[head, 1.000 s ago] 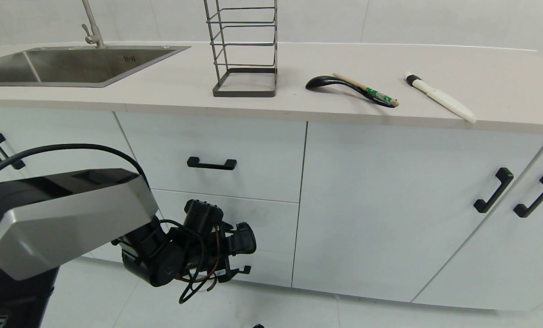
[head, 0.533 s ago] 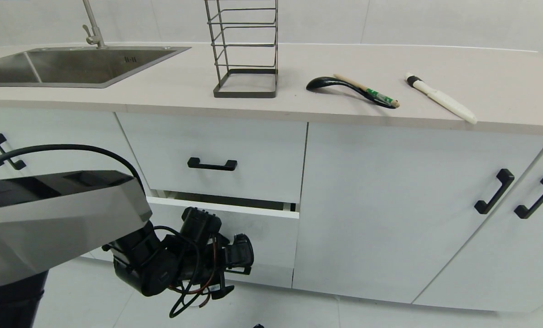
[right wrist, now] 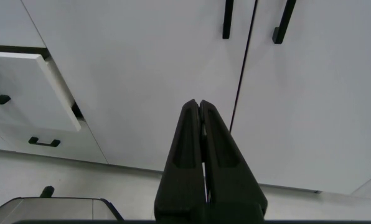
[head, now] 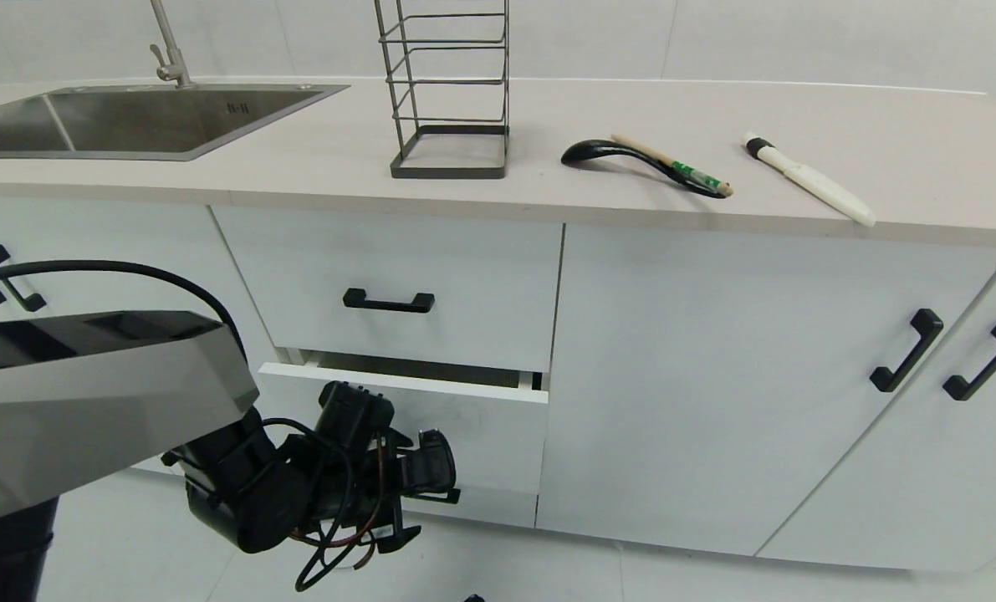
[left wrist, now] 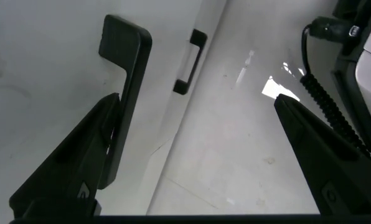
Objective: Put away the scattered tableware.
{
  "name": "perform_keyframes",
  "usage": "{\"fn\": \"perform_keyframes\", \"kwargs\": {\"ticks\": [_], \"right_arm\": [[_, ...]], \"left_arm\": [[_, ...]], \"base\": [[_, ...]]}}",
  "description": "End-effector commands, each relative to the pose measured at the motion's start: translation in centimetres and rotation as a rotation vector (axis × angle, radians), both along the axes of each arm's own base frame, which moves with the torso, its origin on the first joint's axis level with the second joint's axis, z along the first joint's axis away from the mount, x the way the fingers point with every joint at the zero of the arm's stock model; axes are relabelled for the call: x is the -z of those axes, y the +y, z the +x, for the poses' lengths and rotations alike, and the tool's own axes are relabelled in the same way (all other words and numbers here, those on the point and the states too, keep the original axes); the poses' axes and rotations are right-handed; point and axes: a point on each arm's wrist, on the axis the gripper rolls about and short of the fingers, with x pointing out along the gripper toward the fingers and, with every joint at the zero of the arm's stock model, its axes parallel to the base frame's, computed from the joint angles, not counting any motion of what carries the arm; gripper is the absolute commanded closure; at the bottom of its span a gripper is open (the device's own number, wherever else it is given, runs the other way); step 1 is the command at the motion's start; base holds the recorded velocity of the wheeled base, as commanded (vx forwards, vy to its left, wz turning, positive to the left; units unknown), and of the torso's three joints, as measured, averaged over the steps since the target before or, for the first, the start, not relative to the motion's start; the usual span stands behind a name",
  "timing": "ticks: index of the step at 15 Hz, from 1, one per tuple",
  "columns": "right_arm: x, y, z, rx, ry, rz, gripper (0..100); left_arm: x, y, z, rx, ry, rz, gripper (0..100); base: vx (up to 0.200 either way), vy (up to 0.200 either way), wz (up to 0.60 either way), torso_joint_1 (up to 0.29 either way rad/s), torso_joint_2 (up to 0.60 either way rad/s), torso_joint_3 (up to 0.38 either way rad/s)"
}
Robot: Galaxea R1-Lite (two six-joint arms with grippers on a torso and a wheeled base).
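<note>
Tableware waits farthest off, so I start close in. My left gripper (left wrist: 195, 111) is well below the rack (head: 447, 100), fingers spread wide. The handle (left wrist: 126, 93) of the lower drawer (head: 406, 414) lies just inside one finger (left wrist: 79, 168); nothing is pinched. That drawer stands partly open, a dark gap showing along its top edge.

I judge the step in hand to be drawing it out. It wants a straight pull square to the front, with the finger hooked flat behind the handle so it cannot slip off an end. It should come far enough out that the long pieces can drop in without catching.

My right gripper (right wrist: 201, 106) hangs below and right of the rack, before the cabinet doors (right wrist: 173, 50), fingers pressed together and empty.

Up on the counter (head: 297, 171), right of the rack, a black ladle (head: 623, 152) lies with chopsticks (head: 673, 163) along its handle. Further right is a white knife (head: 811, 180), apart from them. Left of the rack is the sink (head: 130, 117).

The chopsticks carry a green band, but its print is too small to read, as is a small mark inside the sink.
</note>
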Motion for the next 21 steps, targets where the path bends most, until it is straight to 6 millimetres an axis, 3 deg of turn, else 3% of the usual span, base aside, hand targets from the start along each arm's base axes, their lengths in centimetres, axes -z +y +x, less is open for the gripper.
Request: {"fn": "perform_keyframes", "kwargs": {"ticks": [1,6,8,12,16,21], "right_arm": [[0.0,0.0,0.0,-0.001,0.001,0.000,100],[0.0,0.0,0.0,-0.001,0.001,0.000,100],[0.0,0.0,0.0,0.000,0.001,0.000,100],[0.0,0.0,0.0,-0.001,0.001,0.000,100],[0.0,0.0,0.0,-0.001,0.001,0.000,100],[0.0,0.0,0.0,-0.001,0.001,0.000,100]], "left_arm": [[-1.7,0.4,-1.4,0.010,-0.028,-0.013,0],[-7.1,3.0,-9.3,0.064,-0.100,-0.054,0],[-9.1,3.3,-10.8,0.057,-0.141,-0.111,0],[-10.7,2.9,-10.5,-0.029,-0.150,-0.231,0],[-11.9,1.6,-8.1,-0.041,-0.186,-0.276,0],[-10.8,0.2,-5.1,-0.039,-0.162,-0.277,0]], "base": [[0.000,0.000,0.00,0.000,0.00,0.000],[0.000,0.000,0.00,0.000,0.00,0.000],[0.000,0.000,0.00,0.000,0.00,0.000],[0.000,0.000,0.00,0.000,0.00,0.000],[0.000,0.000,0.00,0.000,0.00,0.000],[0.000,0.000,0.00,0.000,0.00,0.000]]}}
